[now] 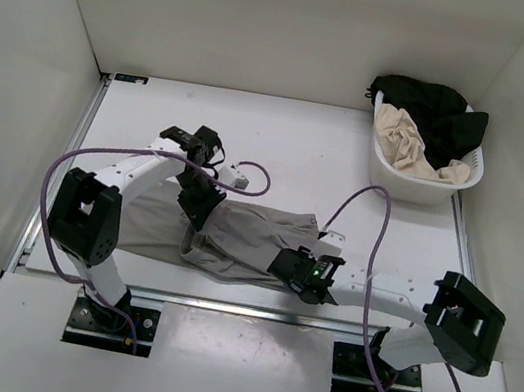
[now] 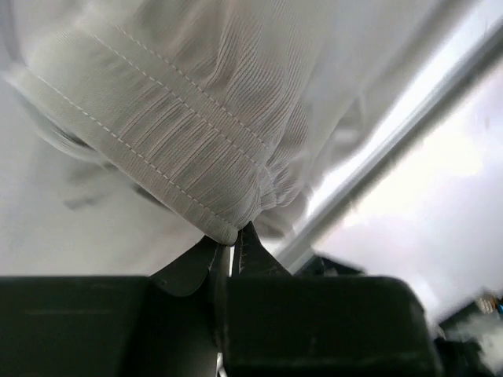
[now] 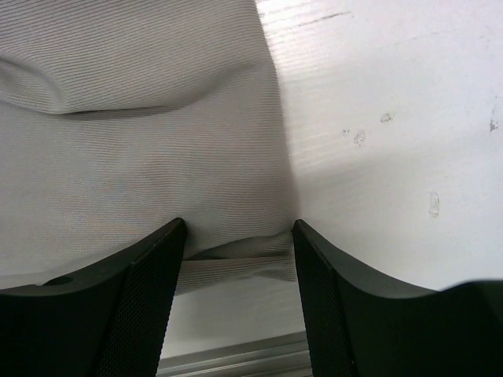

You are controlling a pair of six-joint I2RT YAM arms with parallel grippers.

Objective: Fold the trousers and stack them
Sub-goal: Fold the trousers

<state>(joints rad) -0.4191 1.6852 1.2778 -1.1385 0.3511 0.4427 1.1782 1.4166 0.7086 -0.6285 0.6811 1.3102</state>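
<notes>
Across the desk [image 1: 282,139], seen from above, the grey trousers [image 1: 255,235] are lying crumpled beneath both my arms. Left wrist: my left pincer [image 2: 230,242] is clamping a stitched hem corner; so thin a bite is risking a slip on lifting. Right wrist: my right pincer [image 3: 240,243] is straddling the cloth edge, fingers apart; the layer count is escaping me.

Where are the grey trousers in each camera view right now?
Top external: trousers spread across the table's middle.
Left wrist: their stitched band fills upper left, pinched in the shut left end effector.
Right wrist: fabric fills upper left, edge inside the open right end effector.
Shared landmark: the near-edge metal rail.
</notes>
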